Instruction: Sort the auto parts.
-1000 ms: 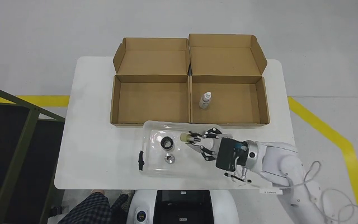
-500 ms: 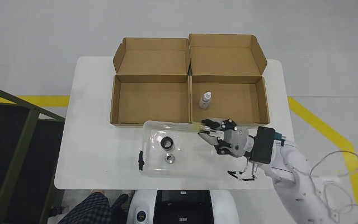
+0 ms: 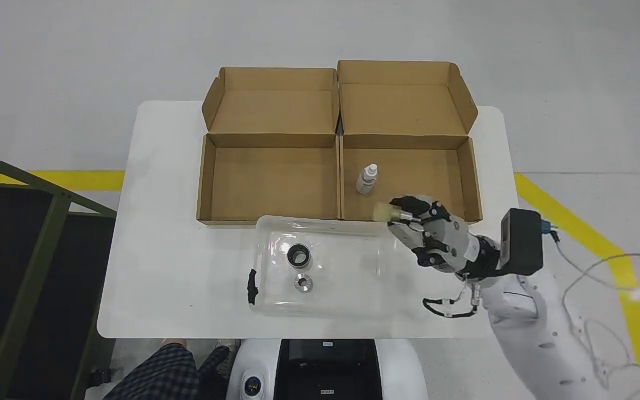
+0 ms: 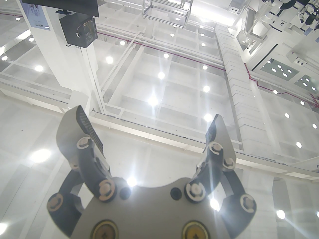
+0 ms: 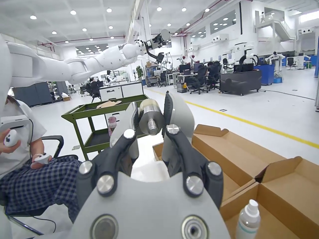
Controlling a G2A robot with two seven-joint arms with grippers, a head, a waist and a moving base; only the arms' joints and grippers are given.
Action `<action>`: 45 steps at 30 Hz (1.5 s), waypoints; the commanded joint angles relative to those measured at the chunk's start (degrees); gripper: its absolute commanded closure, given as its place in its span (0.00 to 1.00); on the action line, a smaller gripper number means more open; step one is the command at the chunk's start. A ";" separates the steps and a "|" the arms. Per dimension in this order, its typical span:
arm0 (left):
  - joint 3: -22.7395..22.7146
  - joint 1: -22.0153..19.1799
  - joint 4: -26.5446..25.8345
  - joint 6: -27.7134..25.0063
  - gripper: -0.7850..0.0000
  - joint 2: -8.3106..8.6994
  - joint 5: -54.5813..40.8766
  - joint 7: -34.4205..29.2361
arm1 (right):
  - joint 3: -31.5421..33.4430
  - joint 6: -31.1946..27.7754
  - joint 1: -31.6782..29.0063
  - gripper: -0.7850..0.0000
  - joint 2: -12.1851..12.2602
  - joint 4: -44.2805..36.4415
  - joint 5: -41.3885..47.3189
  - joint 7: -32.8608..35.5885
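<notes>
My right gripper [image 3: 408, 216] pinches a threaded metal cylinder [image 3: 383, 211]. Its long axis runs in line with the fingers and points left, right of frame centre, above the near wall of the right cardboard box [image 3: 430, 185]. My forearm enters from the lower right. Farther in stands a white bottle [image 3: 368, 178]. My left gripper [image 4: 148, 125] is spread, facing the ceiling.
</notes>
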 commanded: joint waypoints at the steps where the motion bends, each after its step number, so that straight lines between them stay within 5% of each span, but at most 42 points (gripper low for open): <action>1: 0.00 0.00 0.00 0.00 0.00 0.00 0.00 0.00 | -0.13 -0.95 0.13 1.00 -0.04 -0.07 0.84 -0.10; 22: 0.00 0.00 0.00 0.00 0.00 0.00 0.00 0.00 | 1.17 0.54 -0.03 1.00 -0.38 -0.41 0.51 3.65; 45: 0.00 0.00 0.00 0.00 0.00 0.00 0.00 0.00 | 2.58 7.51 0.67 1.00 0.17 5.06 -4.84 19.46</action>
